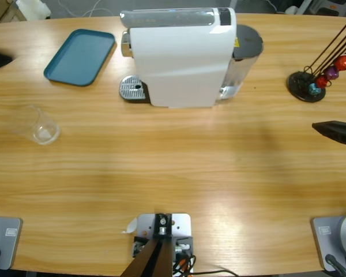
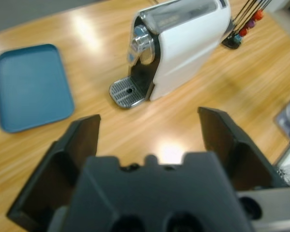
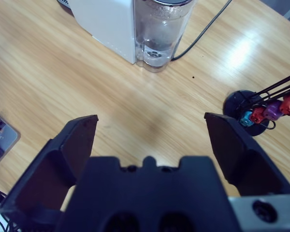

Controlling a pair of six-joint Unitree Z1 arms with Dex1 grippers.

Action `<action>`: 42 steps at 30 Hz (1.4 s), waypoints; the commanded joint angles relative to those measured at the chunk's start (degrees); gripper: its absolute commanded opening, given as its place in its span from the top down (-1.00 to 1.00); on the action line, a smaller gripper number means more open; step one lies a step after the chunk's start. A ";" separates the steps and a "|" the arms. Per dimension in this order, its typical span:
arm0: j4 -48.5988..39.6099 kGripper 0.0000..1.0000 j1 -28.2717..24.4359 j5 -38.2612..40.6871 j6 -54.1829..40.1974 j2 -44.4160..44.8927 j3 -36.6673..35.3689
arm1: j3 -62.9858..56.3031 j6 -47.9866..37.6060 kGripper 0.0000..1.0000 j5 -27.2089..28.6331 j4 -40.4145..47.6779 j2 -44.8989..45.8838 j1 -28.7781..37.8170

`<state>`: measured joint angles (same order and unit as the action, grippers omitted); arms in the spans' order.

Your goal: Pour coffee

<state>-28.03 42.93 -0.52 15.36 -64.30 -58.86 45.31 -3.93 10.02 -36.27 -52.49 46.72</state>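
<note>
No coffee shows in any view. The clear glass cup [image 1: 41,126] stands on the table's left side and looks empty. The white coffee machine [image 1: 181,57] sits at the back middle, its metal drip tray [image 1: 132,88] bare under the spout. My left gripper [image 2: 147,121] hangs open above the table with nothing between its fingers, facing the machine [image 2: 183,43] and its drip tray [image 2: 128,92]. Open too, my right gripper [image 3: 150,121] holds nothing and looks at the machine's clear water tank [image 3: 162,29].
A teal tray [image 1: 81,56] lies at the back left, left of the machine. A black capsule stand [image 1: 308,83] with several coloured capsules stands at the right. A black cable [image 3: 203,31] runs behind the water tank. Bare wood spans the table's middle and front.
</note>
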 commanded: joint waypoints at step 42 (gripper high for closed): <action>0.45 1.00 -8.66 16.52 29.11 -34.75 -22.98 | -1.19 -0.47 -0.98 0.97 0.76 2.72 0.56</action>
<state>-27.94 34.04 15.10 43.81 -99.71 -83.89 45.30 -3.97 10.02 -35.76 -49.72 46.78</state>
